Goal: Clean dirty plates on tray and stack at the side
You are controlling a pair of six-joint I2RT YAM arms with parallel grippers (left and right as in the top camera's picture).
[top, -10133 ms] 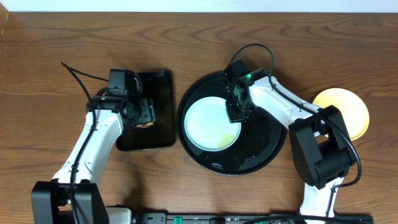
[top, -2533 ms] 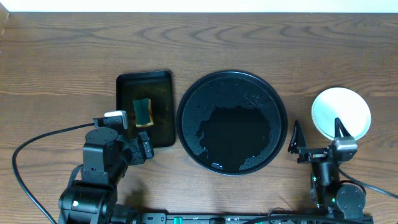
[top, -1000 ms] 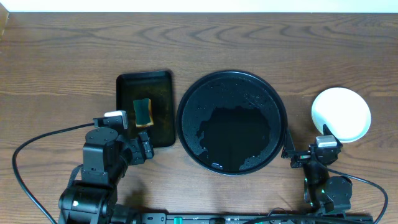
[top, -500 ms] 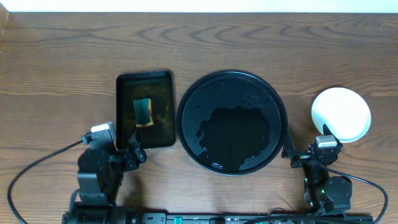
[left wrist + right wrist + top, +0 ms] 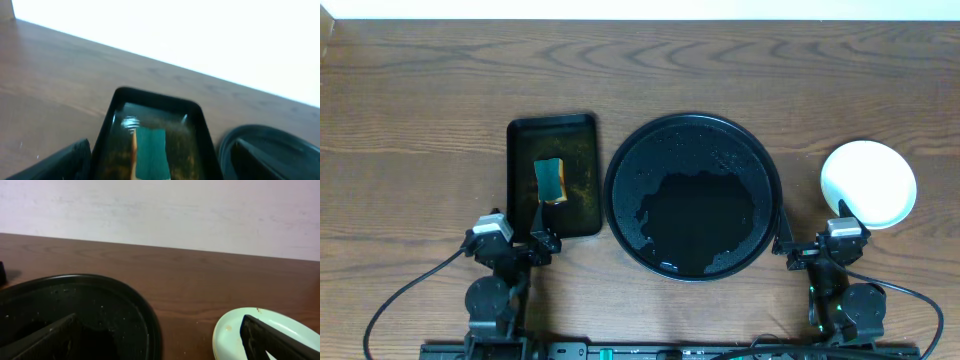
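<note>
The round black tray (image 5: pixel 693 128) sits mid-table, wet and with no plate on it; its rim also shows in the right wrist view (image 5: pixel 145 315) and the left wrist view (image 5: pixel 280 142). The plates (image 5: pixel 868 183) lie stacked on the bare wood to the tray's right, a pale mint one on top with small brown specks (image 5: pixel 235 330). My right gripper (image 5: pixel 815 232) is open at the front edge, between tray and plates, holding nothing (image 5: pixel 160 345). My left gripper (image 5: pixel 510 240) is open near the front left and is also empty (image 5: pixel 160 162).
A smaller rectangular black tray (image 5: pixel 578 130) lies left of the round one and holds a green-and-yellow sponge (image 5: pixel 551 180). In the left wrist view the sponge (image 5: pixel 152 152) lies straight ahead inside that tray (image 5: pixel 155 97). A pale wall runs behind the table.
My left arm has drawn back toward the front edge and folded down small. The right arm, the plates and the sponge have stayed still over the last second.
</note>
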